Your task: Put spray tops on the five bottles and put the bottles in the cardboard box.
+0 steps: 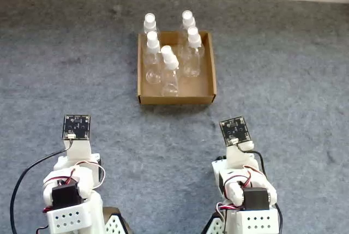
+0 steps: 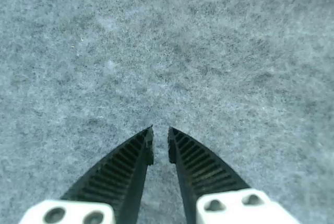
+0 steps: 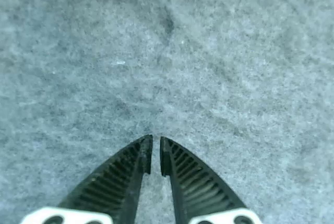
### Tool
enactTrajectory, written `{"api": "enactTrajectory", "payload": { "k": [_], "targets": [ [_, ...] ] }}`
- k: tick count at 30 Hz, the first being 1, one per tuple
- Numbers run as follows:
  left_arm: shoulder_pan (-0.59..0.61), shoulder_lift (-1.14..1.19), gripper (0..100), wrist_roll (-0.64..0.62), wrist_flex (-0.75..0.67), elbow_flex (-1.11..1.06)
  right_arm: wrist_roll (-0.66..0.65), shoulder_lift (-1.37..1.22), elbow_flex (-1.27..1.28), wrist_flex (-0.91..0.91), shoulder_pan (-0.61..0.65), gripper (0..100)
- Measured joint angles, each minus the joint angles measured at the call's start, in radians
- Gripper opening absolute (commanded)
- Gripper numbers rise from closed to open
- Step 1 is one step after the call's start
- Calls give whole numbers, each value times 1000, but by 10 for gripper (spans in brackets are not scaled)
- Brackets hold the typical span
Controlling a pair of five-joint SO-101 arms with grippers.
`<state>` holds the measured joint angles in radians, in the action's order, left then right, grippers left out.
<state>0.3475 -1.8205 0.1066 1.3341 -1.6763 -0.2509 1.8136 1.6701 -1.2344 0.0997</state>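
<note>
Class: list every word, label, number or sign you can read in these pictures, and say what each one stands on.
No text can be read.
spray bottles: clear, no label visible.
cardboard box: plain brown walls, no print visible.
camera boards on the arms: any markings are too small to read.

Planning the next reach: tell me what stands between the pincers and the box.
Nothing visible does. Bare grey mat lies between the left pincer, the right pincer and the box, which holds capped bottles.
</note>
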Motion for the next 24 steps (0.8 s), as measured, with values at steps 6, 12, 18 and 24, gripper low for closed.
{"api": "enactTrajectory", "payload": {
  "k": [6,12,18,24],
  "targets": [
    [0,0,11,0,0,0,0,0,0,0,0,4],
    [0,0,11,0,0,0,0,0,0,0,0,4],
    [0,0,11,0,0,0,0,0,0,0,0,4],
    [0,0,11,0,0,0,0,0,0,0,0,4]
  ]
}}
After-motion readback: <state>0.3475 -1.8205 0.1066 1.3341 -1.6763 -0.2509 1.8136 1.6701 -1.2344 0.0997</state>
